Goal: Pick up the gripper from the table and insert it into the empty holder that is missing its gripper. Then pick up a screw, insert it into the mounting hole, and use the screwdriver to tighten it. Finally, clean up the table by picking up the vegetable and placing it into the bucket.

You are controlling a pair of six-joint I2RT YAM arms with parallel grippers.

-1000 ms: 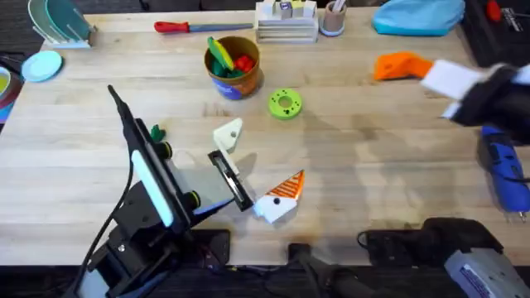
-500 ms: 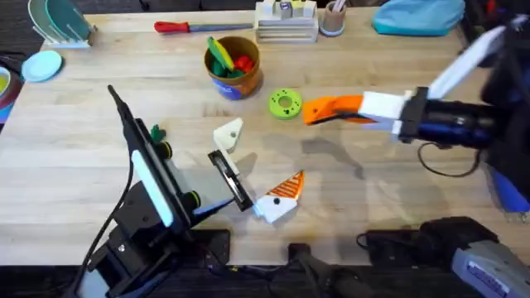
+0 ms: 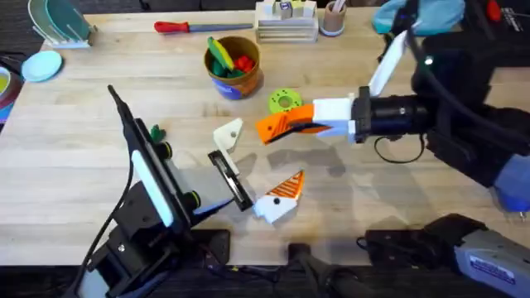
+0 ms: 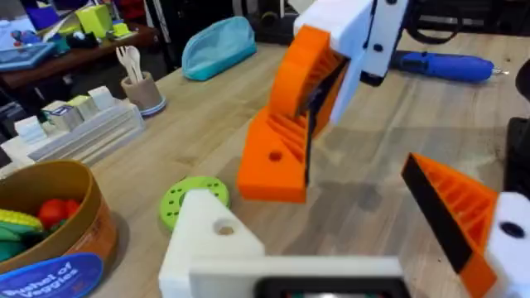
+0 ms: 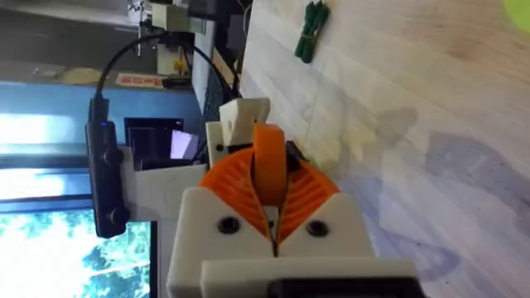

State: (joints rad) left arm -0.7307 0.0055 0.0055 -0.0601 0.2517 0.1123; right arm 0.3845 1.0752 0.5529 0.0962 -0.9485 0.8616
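The loose gripper (image 3: 280,199), an orange ribbed tip, is held in my right gripper; it shows again in the left wrist view. Just to its left is the holder (image 3: 232,180), a bare white finger mount on my left gripper. My left gripper (image 3: 228,159) stands open, bearing one orange-tipped finger (image 3: 228,134) and the bare holder. My right gripper (image 3: 281,126) hovers above the table, holding the loose piece. The dark-green vegetable (image 3: 156,132) lies beside the left arm. The bucket (image 3: 233,68) stands at the back. The blue screwdriver (image 4: 447,64) lies far right.
A bright green ring disc (image 3: 285,101) sits close behind the right gripper's tips. Along the back edge are a red-handled screwdriver (image 3: 186,26), a white rack (image 3: 286,25) and a blue pouch (image 3: 418,16). Bare wood lies in front of the right gripper.
My right arm has swept in from the far right edge to the table's middle, its orange tips now beside the green disc. The left arm has not moved; the loose piece has moved with the right gripper.
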